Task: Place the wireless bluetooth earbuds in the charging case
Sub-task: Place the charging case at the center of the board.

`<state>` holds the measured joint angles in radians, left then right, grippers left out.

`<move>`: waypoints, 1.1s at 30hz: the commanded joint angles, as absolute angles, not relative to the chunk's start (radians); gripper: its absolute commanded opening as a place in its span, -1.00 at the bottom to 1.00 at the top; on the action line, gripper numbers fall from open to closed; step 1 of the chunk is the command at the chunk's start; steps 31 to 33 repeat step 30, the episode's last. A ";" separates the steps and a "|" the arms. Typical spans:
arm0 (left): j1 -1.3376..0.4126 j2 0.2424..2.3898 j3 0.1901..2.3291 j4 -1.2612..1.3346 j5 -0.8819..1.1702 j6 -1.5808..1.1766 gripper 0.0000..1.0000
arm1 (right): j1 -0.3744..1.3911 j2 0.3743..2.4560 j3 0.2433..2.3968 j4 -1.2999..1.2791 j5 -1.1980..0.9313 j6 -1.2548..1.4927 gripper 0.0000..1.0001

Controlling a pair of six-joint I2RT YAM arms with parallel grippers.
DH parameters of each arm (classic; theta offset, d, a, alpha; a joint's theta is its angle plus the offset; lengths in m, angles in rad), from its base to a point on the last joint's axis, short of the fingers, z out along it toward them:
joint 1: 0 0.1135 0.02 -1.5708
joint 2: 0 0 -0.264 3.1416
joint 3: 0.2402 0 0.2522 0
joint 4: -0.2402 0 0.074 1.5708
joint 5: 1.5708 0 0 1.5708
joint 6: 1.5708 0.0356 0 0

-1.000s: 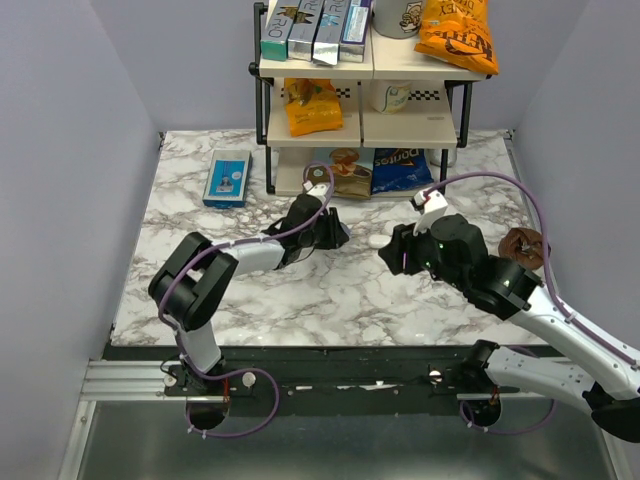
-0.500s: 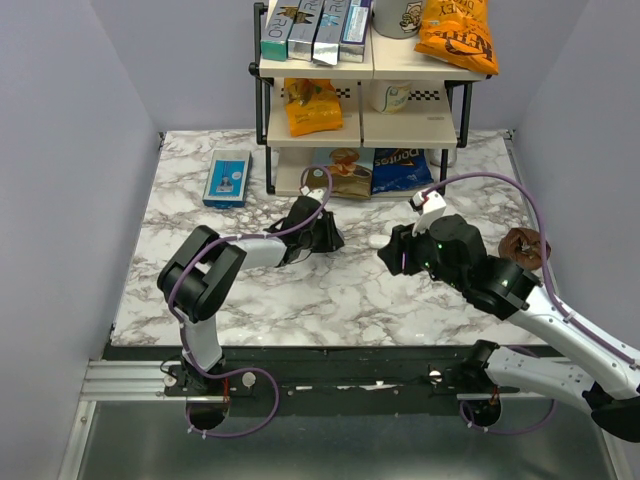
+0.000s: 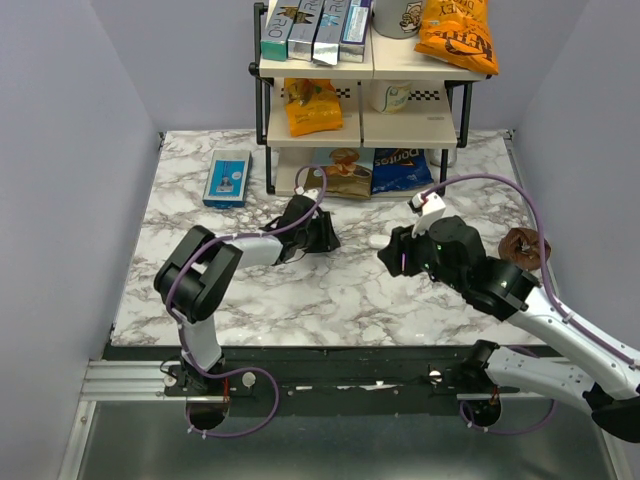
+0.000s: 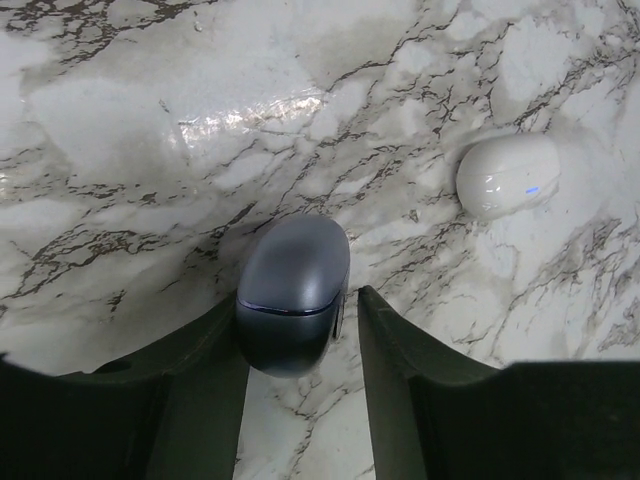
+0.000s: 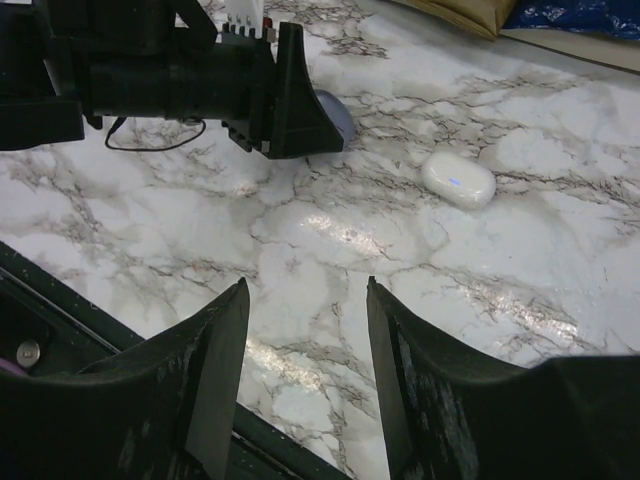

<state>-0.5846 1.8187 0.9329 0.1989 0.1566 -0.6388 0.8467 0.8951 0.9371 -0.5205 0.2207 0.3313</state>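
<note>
The charging case point(image 4: 293, 290), a bluish-grey pebble with a thin seam, lies on the marble table between the fingers of my left gripper point(image 4: 300, 330). The jaws are open: the left finger touches the case and a narrow gap shows at the right finger. The case peeks out beside that gripper in the right wrist view point(image 5: 338, 115). In the top view the left gripper point(image 3: 325, 235) hides it. A white oval pebble point(image 4: 508, 175) with a small blue light lies to its right, also in the top view point(image 3: 378, 240) and the right wrist view point(image 5: 458, 180). My right gripper point(image 5: 305, 290) is open and empty above bare marble. No loose earbuds show.
A three-tier shelf rack point(image 3: 365, 75) with snack bags and boxes stands at the back of the table. A blue rectangular box point(image 3: 227, 178) lies at the back left. A brown object point(image 3: 522, 245) lies at the right, by the right arm's cable.
My left gripper has shifted a little to the left and its elbow has swung. The right arm has hardly moved.
</note>
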 commanded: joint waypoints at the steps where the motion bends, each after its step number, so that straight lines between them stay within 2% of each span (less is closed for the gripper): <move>1: -0.563 1.764 0.882 0.126 0.161 -0.611 0.15 | 0.841 0.874 0.919 -0.505 0.229 0.319 0.19; 2: -0.557 1.738 0.877 0.118 0.163 -0.609 0.20 | 0.842 0.873 0.917 -0.505 0.229 0.321 0.19; 5: -0.539 1.642 0.876 0.032 0.154 -0.580 0.97 | 0.841 0.861 0.913 -0.505 0.233 0.322 0.19; 11: -0.505 1.331 0.799 -0.149 0.010 -0.552 0.97 | 0.842 0.830 0.890 -0.502 0.241 0.319 0.20; 15: -0.505 1.189 0.792 -0.290 -0.280 -0.649 0.97 | 0.841 0.828 0.862 -0.477 0.248 0.319 0.20; 20: -0.508 1.102 0.785 -0.448 -0.483 -0.840 0.97 | 0.841 0.836 0.835 -0.459 0.252 0.334 0.20; 23: -0.508 1.086 0.776 -0.460 -0.476 -0.853 0.97 | 0.841 0.836 0.828 -0.459 0.258 0.334 0.20; 28: -0.515 1.016 0.739 -0.382 -0.356 -0.697 0.97 | 0.841 0.825 0.827 -0.457 0.264 0.334 0.20; 33: -0.515 1.005 0.750 -0.408 -0.417 -0.722 0.97 | 0.841 0.825 0.827 -0.457 0.265 0.336 0.20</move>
